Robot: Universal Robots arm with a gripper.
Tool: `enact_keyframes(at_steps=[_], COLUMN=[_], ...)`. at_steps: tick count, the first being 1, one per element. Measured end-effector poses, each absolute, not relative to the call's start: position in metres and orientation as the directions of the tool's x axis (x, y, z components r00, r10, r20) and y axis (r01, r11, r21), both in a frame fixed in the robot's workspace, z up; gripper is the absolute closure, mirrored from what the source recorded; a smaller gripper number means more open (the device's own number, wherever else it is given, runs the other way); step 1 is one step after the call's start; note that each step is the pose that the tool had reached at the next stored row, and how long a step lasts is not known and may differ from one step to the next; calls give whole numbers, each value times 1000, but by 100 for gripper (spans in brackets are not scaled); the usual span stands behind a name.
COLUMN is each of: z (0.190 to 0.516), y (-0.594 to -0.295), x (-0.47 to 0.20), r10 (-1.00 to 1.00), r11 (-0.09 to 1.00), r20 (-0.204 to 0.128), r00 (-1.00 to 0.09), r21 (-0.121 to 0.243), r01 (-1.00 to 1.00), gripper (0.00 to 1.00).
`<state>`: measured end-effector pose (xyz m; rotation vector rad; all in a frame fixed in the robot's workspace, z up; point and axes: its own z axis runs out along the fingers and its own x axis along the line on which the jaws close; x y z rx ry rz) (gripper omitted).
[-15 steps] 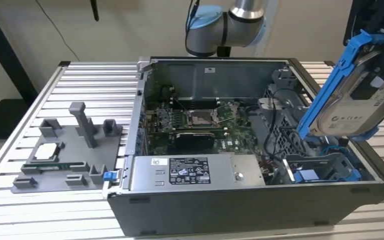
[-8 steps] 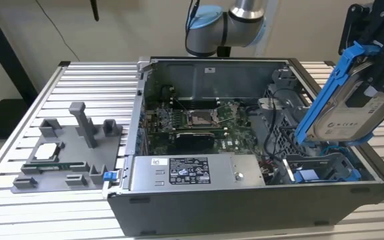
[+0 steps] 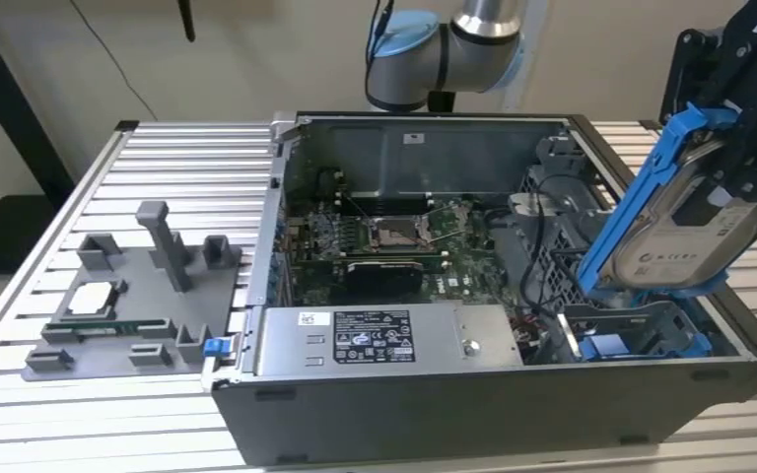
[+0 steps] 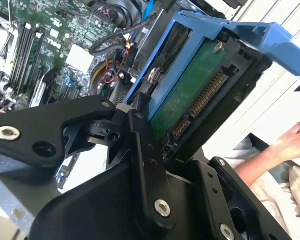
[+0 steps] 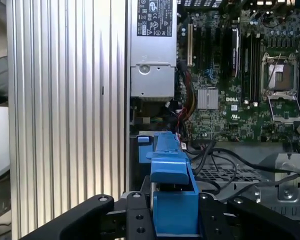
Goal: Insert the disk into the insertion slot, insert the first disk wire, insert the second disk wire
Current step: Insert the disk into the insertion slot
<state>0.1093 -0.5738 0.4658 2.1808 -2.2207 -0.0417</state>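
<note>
Presently, the disk (image 3: pixel 688 232) is held clamped and tilted by the gripper (image 3: pixel 736 158) at the exterior view's right, above the blue-railed insertion slot (image 3: pixel 635 335).

Setting: a robotics lab bench | an open computer case (image 3: pixel 484 414) sat on a slatted aluminium worktop (image 3: pixel 181 168) | a grey parts fixture (image 3: pixel 122 340) lay alongside | a robot arm (image 3: pixel 451 44) loomed above the case.
</note>
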Motion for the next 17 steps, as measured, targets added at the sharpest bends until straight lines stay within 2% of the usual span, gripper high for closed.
enact_keyframes(at_steps=[17], z=[461], y=[-574], x=[110], r10=[-1000], r11=[18], r20=[1], r00=[-18], r21=[39], r01=[-999], gripper=[100])
